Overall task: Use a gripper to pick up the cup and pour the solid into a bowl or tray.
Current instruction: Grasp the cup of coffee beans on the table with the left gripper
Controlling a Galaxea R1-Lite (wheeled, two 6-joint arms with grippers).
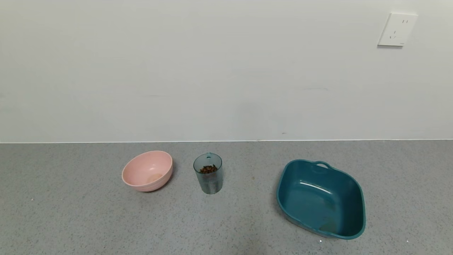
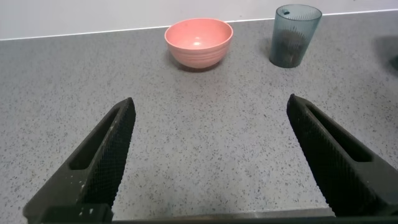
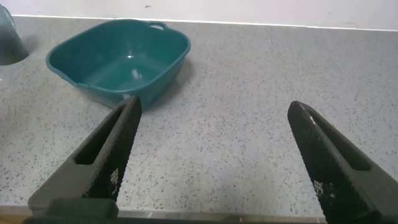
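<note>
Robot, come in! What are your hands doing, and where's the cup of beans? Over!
Left gripper and right gripper open, well above counter. Cup upright, beans inside, between pink bowl and teal basin. Nothing in the way.

You have no readable text, label, brand, number or sign in any of the three views.
</note>
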